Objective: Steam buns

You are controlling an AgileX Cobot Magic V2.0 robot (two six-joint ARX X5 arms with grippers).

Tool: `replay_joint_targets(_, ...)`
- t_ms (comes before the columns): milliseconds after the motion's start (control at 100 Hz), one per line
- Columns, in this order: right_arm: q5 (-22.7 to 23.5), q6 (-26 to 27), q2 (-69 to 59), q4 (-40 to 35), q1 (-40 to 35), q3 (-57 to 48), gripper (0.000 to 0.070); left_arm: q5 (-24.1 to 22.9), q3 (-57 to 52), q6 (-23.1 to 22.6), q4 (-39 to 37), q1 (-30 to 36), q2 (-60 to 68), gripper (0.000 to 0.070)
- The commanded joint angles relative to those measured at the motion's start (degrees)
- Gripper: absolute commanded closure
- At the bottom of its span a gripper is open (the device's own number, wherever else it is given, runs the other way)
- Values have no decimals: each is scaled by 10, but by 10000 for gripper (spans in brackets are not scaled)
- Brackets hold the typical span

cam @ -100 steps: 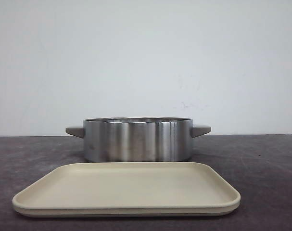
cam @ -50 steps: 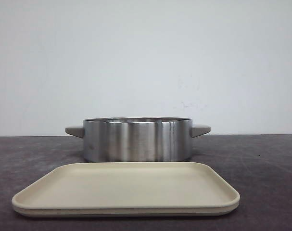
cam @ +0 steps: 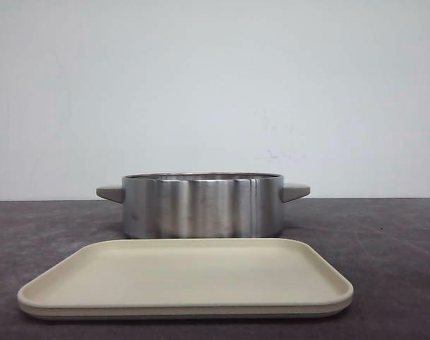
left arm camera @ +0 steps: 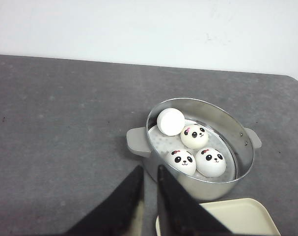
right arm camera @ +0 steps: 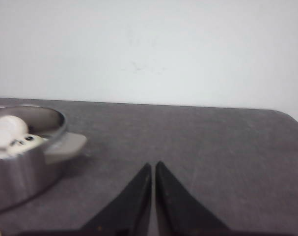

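1. Dark grey table [cam: 399, 241], spread beneath everything, with a plain white wall behind.
2. Beige rectangular tray [cam: 186, 301] lying flat on the table just in front of the pot, nearest the camera in the front view; one rounded corner [left arm camera: 257, 211] showing beside the pot in the left wrist view.
3. Round steel pot [cam: 202, 205] standing upright behind the tray, with a grey lug handle [cam: 110, 193] on each side and a pale perforated steaming plate [left arm camera: 161, 142] inside; also seen at the edge of the right wrist view [right arm camera: 21, 172].
4. Left gripper [left arm camera: 149, 179] held high above the table, well away from the pot and its handle, black fingers drawn almost together with only a thin slit between, nothing clasped.
5. Right gripper [right arm camera: 153, 174] over bare table, well apart from the pot, on its other side; fingers pressed nearly tip to tip, empty.
6. Four buns [left arm camera: 194, 136] resting inside the pot on the steaming plate: three with panda faces upward, touching or nearly so; fourth bun [left arm camera: 170, 121] leaning against the pot's inner wall, blank white side showing.
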State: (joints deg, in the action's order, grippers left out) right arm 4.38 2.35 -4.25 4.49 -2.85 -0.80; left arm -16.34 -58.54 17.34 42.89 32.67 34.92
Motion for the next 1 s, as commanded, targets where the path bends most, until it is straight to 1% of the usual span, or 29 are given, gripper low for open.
replay_joint_targets(0, 1, -2, 8, -21, 5, 1, 693, -2, -7, 0, -7, 4, 2, 700)
replay_joint_targets(230, -32, -3, 40, -148, 12, 1, 693, -2, -7, 0, -7, 4, 2, 700)
replay_joint_targets(300, -44, -19, 40, -148, 13, 1, 693, -2, -7, 0, -7, 4, 2, 700)
replay_joint_targets(450, -44, -62, 40, -149, 12, 1, 693, -2, -7, 0, -7, 4, 2, 700)
replay_joint_targets(500, -44, -68, 40, -149, 12, 1, 693, -2, -7, 0, -7, 4, 2, 700)
replay_joint_targets(990, -44, -68, 40, -134, 13, 1, 693, -2, -7, 0, -7, 4, 2, 700)
